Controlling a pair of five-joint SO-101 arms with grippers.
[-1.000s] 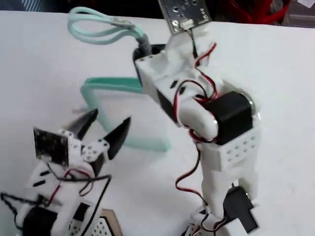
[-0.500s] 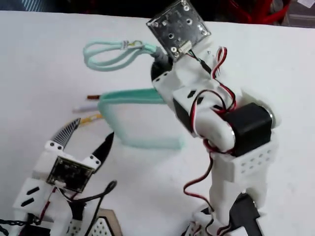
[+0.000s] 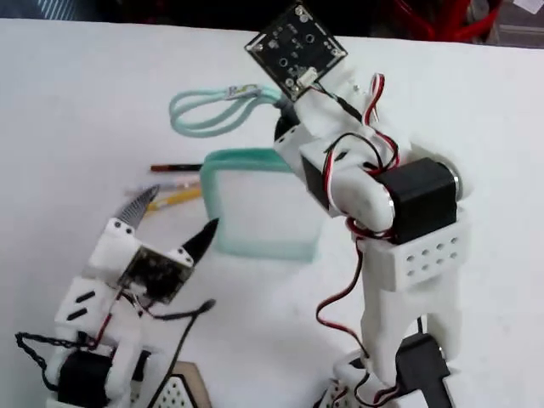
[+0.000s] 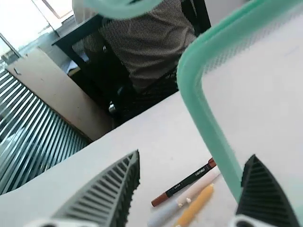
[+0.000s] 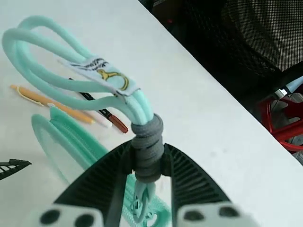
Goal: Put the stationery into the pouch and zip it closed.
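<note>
Three pens (image 3: 174,183) lie on the table (image 3: 76,102) just beside the pouch (image 3: 263,212); the pouch is soft translucent mesh, mint-rimmed, hanging tilted from its looped cord (image 3: 208,110); right gripper (image 5: 147,158) is clamped on the cord's ribbed grey collar (image 5: 147,137); left gripper (image 3: 174,217) is spread wide, empty, near the pens. Risks: limp mesh sagging or swinging and narrowing the mouth; slim round pens rolling out of a pinch.

Left gripper (image 3: 174,217) drawn back, jaws spread wide; right gripper (image 5: 147,158) extended forward, jaws clamped.
</note>
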